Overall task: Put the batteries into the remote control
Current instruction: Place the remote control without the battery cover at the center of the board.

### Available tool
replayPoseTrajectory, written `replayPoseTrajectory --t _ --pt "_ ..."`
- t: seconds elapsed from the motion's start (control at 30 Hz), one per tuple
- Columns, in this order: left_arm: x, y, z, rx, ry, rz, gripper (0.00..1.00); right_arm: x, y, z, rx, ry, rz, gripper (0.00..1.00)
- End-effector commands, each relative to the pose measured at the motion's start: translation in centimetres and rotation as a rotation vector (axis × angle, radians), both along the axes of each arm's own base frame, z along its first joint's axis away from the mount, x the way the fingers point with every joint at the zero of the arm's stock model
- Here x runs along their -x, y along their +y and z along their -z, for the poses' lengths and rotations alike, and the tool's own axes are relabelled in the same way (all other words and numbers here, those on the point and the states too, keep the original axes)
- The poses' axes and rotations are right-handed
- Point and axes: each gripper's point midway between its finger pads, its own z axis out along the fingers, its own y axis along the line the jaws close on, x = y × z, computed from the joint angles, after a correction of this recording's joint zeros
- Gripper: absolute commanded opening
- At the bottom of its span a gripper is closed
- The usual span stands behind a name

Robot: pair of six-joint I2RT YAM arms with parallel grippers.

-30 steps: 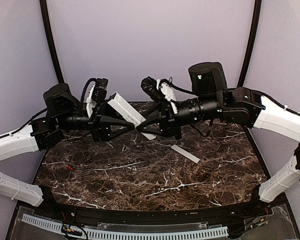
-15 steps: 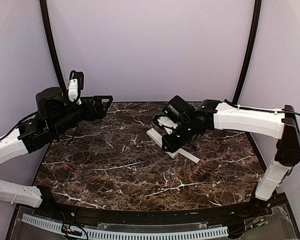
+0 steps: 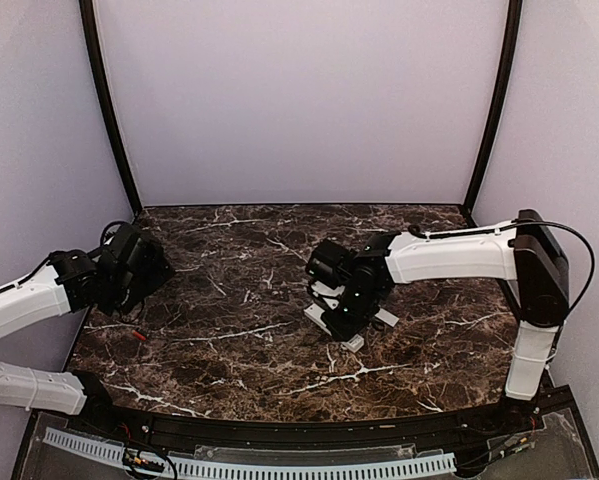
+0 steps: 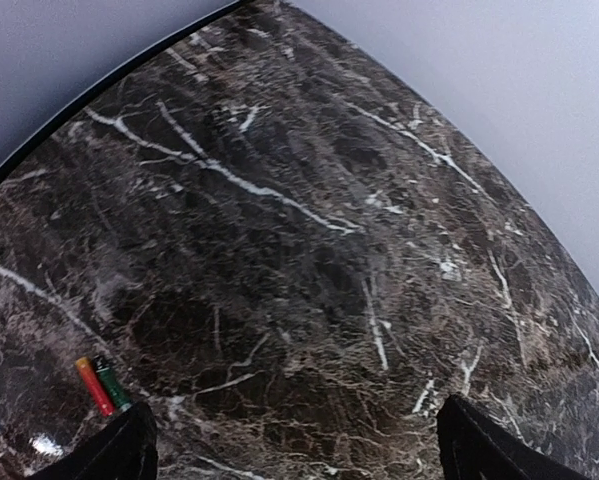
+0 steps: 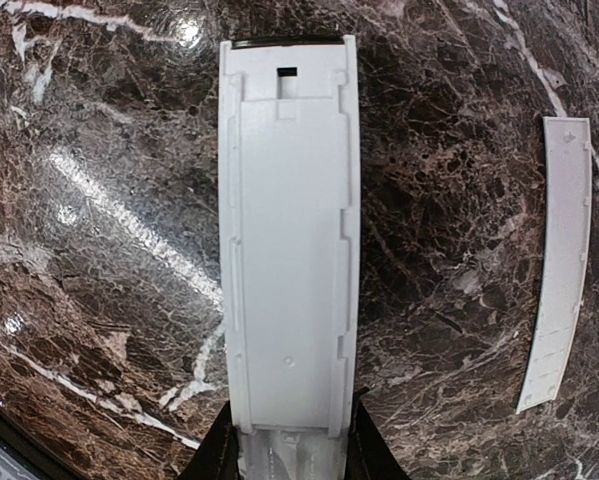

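Left gripper [image 4: 297,445]: jaws stood wide and held nothing; it hung low over the left side of the table, and only its two dark fingertips showed at the bottom of the wrist view.
Batteries [image 4: 102,385]: two cells lay side by side and touching on the near-left part of the table, one red and one greenish.
Key relation: the batteries lay just beside the left fingertip, outside the open span and to its left in the wrist view. Their long axis slanted across that view, so the jaws likely needed a shift and a turn to straddle them.
Nearer arm: the left by far; the right was well apart across the table.
Right gripper [image 5: 289,445]: closed on the near end of the remote control [image 5: 289,240], one finger on each long side.
Remote control: right of centre, down on or just above the table (could not tell which), open back up, bay empty.
Battery cover [image 5: 559,270]: thin white strip flat on the table, near the remote, apart from it.
Surface: dark brown marble-patterned table [image 3: 259,360], glossy, with glare spots.
Room: plain pale walls [image 3: 299,100] on three sides.
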Motion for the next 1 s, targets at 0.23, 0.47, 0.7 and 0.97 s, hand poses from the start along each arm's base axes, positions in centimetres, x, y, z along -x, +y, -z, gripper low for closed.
replayPoseTrajectory --t 0.23,0.47,0.7,0.97 --pt "4.6 6.1 4.9 0.083 0.226 -0.358 0.97 0.8 0.0 3.5 0.024 0.033 0.04 0.09" --pt "5.2 6.6 6.4 0.134 0.271 -0.393 0.97 0.9 0.3 2.6 0.015 0.009 0.03 0.41" --pt "6.0 10.1 5.5 -0.043 0.279 -0.497 0.93 0.9 0.9 -1.7 -0.055 -0.077 0.018 0.53" --pt "7.1 9.8 8.1 0.024 0.314 -0.517 0.81 0.7 0.4 -5.1 -0.131 -0.173 0.024 0.48"
